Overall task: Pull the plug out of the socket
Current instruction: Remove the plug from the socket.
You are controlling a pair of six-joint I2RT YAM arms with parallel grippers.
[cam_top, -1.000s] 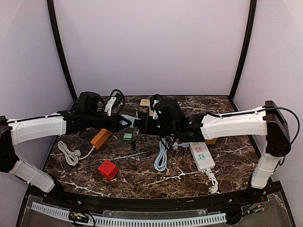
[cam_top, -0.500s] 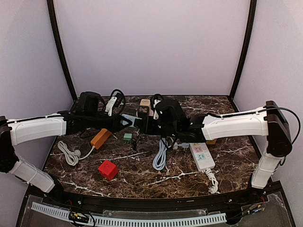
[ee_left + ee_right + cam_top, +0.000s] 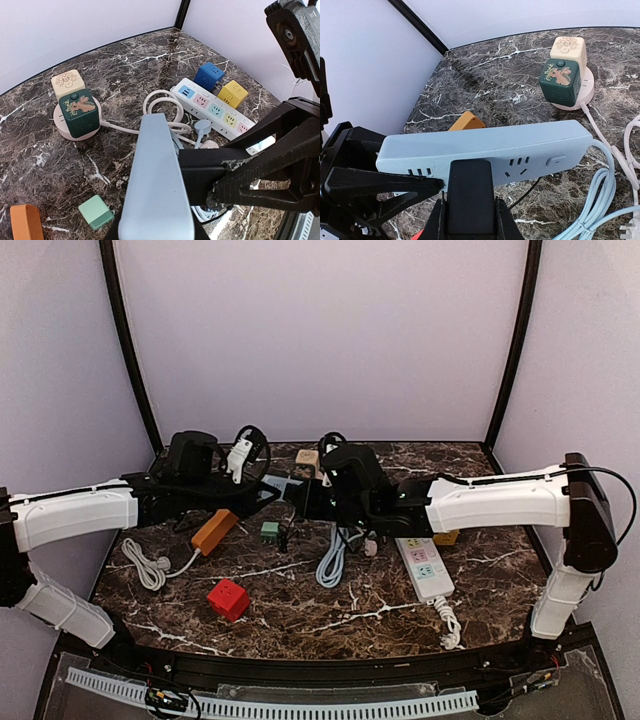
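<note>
A pale blue power strip [image 3: 285, 484] is held in the air above the dark marble tabletop [image 3: 500, 585], near the centre of the top view, between the two arms. The left fingers [image 3: 382, 184] are closed on one end of it, at the left of the right wrist view. The right fingers [image 3: 265, 125] are closed on a black plug [image 3: 470, 192], which sits in a socket on the side of the strip. The blue cable [image 3: 330, 565] of the strip hangs down to the tabletop. Behind, a green cube [image 3: 563, 80] and a cream cube [image 3: 566, 50] stand on a round pink base [image 3: 585, 95]. A long white strip [image 3: 215, 110] lies on the right, with a blue cube [image 3: 209, 75] and a yellow cube [image 3: 232, 93] just beside it. An orange adapter [image 3: 212, 532] and a red cube [image 3: 228, 598] lie at the lower left.
</note>
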